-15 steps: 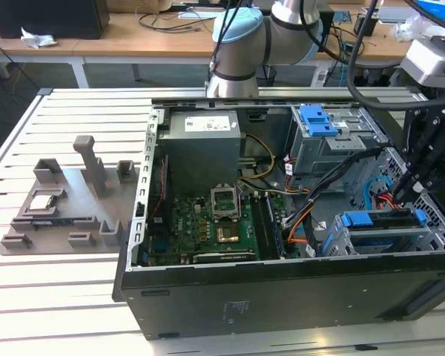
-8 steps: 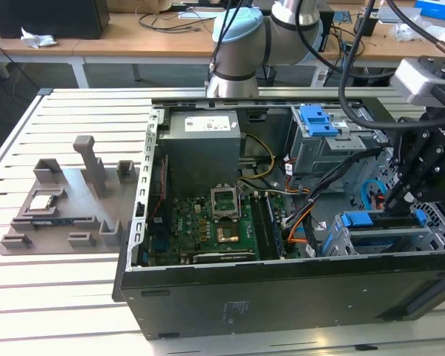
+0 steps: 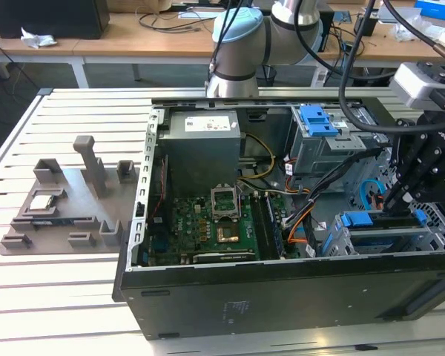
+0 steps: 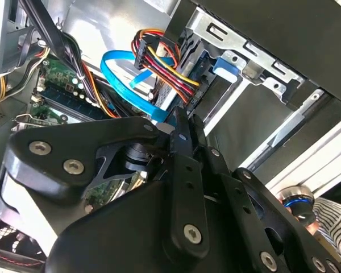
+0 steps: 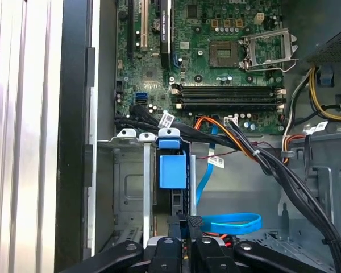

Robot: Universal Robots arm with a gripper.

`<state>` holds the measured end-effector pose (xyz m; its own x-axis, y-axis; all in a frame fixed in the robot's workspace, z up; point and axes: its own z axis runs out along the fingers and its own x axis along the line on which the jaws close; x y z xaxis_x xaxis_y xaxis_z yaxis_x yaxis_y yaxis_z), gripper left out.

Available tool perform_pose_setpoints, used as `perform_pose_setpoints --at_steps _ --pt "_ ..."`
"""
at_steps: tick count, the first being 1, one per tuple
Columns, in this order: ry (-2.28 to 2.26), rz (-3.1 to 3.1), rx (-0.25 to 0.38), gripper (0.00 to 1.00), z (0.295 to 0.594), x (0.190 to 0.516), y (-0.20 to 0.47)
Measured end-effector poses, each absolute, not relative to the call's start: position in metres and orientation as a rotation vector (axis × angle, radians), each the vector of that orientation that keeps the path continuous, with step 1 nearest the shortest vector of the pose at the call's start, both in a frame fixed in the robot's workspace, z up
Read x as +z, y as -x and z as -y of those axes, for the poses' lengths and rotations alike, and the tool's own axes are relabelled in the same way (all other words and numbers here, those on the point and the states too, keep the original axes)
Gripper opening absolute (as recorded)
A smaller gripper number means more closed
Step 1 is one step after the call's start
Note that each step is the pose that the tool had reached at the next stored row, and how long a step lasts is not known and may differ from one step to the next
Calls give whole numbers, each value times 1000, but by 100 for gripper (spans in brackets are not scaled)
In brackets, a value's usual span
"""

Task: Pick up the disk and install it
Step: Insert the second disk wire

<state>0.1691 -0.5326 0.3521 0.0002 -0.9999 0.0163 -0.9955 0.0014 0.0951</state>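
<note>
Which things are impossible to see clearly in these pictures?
- The disk: silver face and label; first wrist view, edge-on between the drive cage walls.
- Cage's far end: exterior view, cut by the right edge, behind the gripper.
- Motherboard: second wrist view, mostly blocked by the gripper's body.

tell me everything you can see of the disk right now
The disk stands on edge in the drive cage at the case's front corner, on the exterior view's right. What shows is mostly its blue plastic carrier: a blue tab and clip at one end, with a thin dark edge running back to the gripper. The gripper's fingers are closed on that top edge. The disk's metal faces are hidden between the cage walls.
</note>
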Motion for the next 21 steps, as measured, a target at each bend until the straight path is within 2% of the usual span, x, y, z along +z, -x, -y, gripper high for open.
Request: perform_pose_setpoints --at_steps 21 --pt "-2164 2165 -86 16 534 346 -170"
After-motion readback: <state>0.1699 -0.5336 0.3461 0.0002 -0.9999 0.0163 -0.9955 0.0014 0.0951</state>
